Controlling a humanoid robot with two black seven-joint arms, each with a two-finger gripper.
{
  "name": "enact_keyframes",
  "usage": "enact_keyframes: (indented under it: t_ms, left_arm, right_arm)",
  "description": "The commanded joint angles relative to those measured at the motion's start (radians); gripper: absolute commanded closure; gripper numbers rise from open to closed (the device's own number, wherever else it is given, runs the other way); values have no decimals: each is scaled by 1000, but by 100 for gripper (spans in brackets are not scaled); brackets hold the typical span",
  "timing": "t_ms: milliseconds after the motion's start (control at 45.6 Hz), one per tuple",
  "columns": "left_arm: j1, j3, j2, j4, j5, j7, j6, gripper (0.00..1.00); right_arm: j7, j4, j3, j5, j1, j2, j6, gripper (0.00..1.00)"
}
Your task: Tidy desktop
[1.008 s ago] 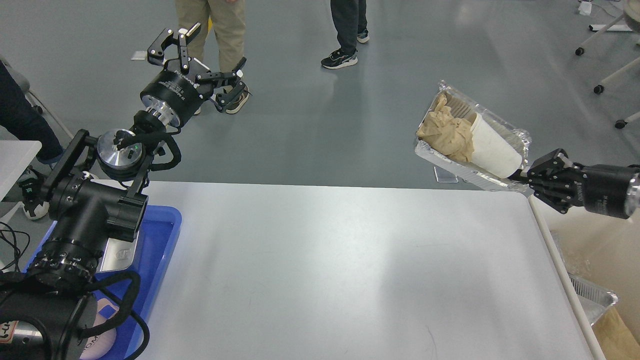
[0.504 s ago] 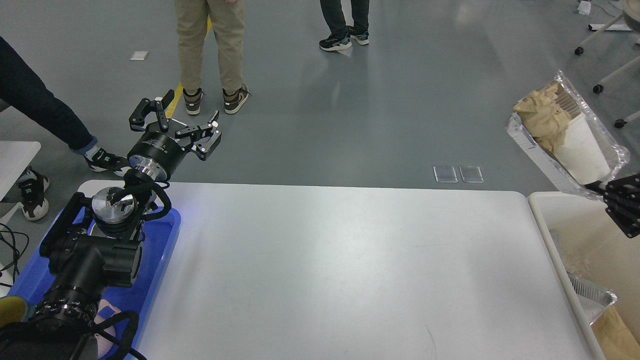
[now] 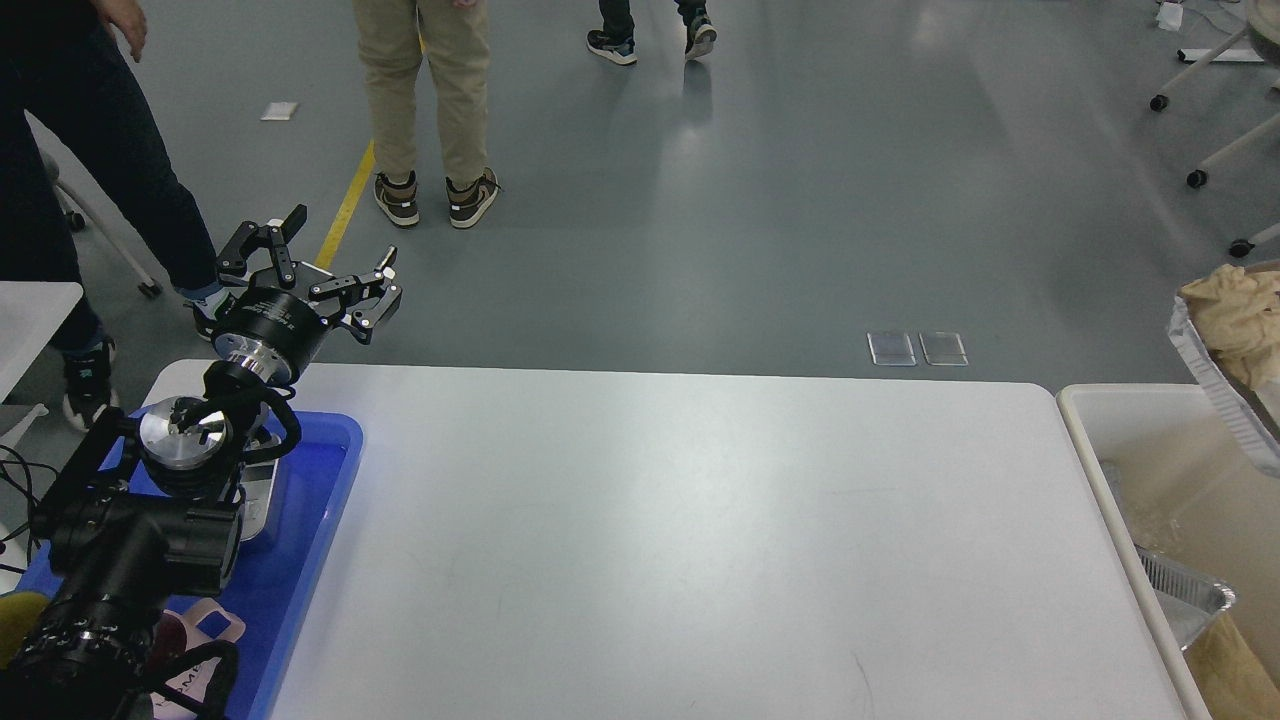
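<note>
The desktop is a wide white tabletop with rounded corners, and its surface is bare. My left gripper hovers just past the table's far left corner, above the floor. It is open and holds nothing. My right gripper is out of view beyond the right edge. At that edge a foil tray with crumpled brown paper in it hangs tilted above the bin. What holds it is hidden.
A blue plastic tray sits on the table's left end, under my left arm, with a pink-and-white item in it. A cream bin stands against the right end, holding a foil container. People stand on the floor beyond.
The foil tray with the paper moved right and down over the bin, and my right gripper left the view. My left arm dropped and drew back toward the table's left corner, still open.
</note>
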Motion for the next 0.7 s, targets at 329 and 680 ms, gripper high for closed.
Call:
enact_keyframes:
  t_ms: [329, 680]
  left_arm:
    - [13, 2, 84, 5, -3, 3, 0, 3]
    - [7, 5, 90, 5, -1, 2, 3, 3]
  right_arm:
    - [0, -149, -27, -2, -25, 48, -164, 100]
    - [0, -171, -93, -2, -21, 105, -244, 100]
